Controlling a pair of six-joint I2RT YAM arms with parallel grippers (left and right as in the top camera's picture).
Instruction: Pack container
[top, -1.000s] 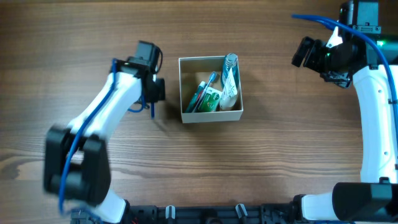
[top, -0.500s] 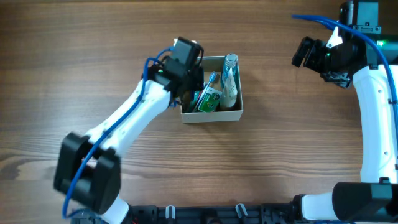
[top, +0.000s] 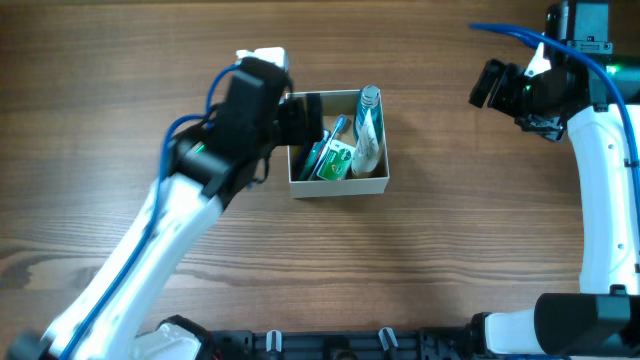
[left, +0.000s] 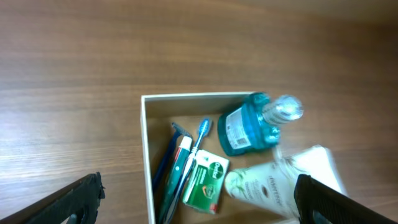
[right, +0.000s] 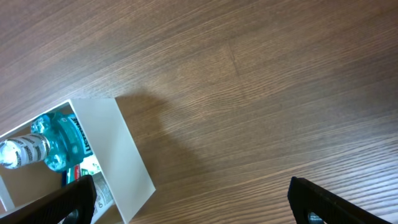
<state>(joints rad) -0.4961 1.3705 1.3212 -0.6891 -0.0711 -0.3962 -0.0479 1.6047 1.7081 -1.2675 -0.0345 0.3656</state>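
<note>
The container (top: 340, 187), a shallow white-walled box with a tan inside, sits mid-table. It holds a blue mouthwash bottle (left: 249, 127), a white tube (left: 277, 186), a green box (left: 205, 183), and a blue toothbrush (left: 200, 134) beside other slim items. My left gripper (top: 303, 118) hovers above the container's left half. In the left wrist view this gripper (left: 200, 202) is open wide and holds nothing. My right gripper (top: 497, 85) stays far right of the container, raised above the table, open and empty (right: 196, 199). The container's white wall (right: 118, 149) shows at that view's left.
Bare wooden tabletop (top: 450, 260) surrounds the container on all sides. The left arm (top: 190, 200) stretches from the front left edge up to the container. The right arm's base (top: 600, 250) stands along the right edge.
My left arm swung right from beside the container's left wall to above its left half and rose. Its jaws now stand open. The right arm stayed still.
</note>
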